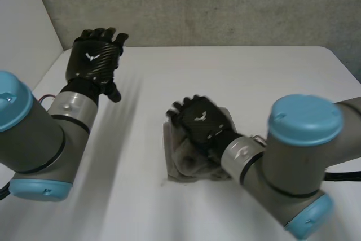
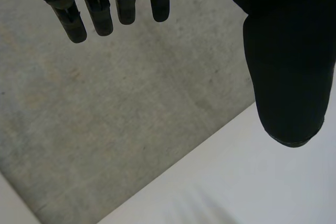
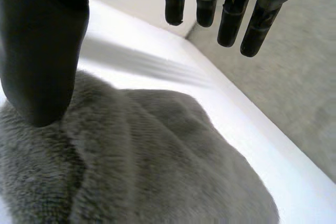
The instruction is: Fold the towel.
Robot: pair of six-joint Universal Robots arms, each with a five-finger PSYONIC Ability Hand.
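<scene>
Right arm (image 1: 304,156) reaches over a bunched towel

Right hand (image 1: 200,119) hangs over the grey towel (image 1: 183,165) at mid-worktop (image 1: 254,71), fingers straight, gripping nothing. Left hand (image 1: 93,57) is raised well apart, fingers relaxed and empty. The plush towel looks soft, light and floppy; an outer corner or edge seems the best hold. Its visible edge runs near-to-far; the long axis is uncertain.

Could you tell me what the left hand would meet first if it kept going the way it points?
Likely the grey wall behind the table. The open left hand points at it with nothing between, though depth is hard to judge.
</scene>
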